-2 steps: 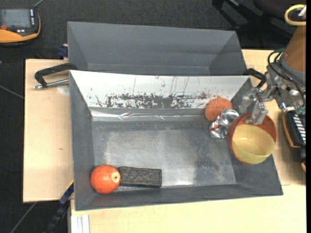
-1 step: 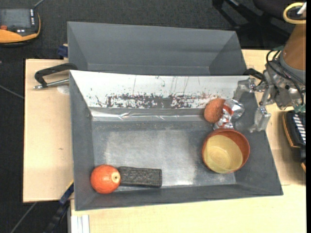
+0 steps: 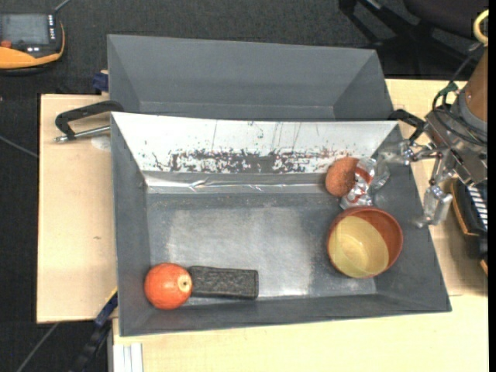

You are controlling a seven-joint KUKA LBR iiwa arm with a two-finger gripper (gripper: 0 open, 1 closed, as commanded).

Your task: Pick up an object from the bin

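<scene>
Brown ball (image 3: 339, 177), far right corner

At three o'clock in the camera view, the arm's wrist wears a rounded orange-brown cover (image 3: 478, 99), smooth and dull. Beneath it sits a black frame of thin struts (image 3: 457, 142). Dark cables (image 3: 446, 97) loop at the frame's ten o'clock corner, one of them greenish. On the frame's nine o'clock side is the gripper (image 3: 391, 165), built of pale, shiny, angular silver metal pieces. A further silver metal bracket (image 3: 432, 200) sits at the frame's seven o'clock side.
</scene>
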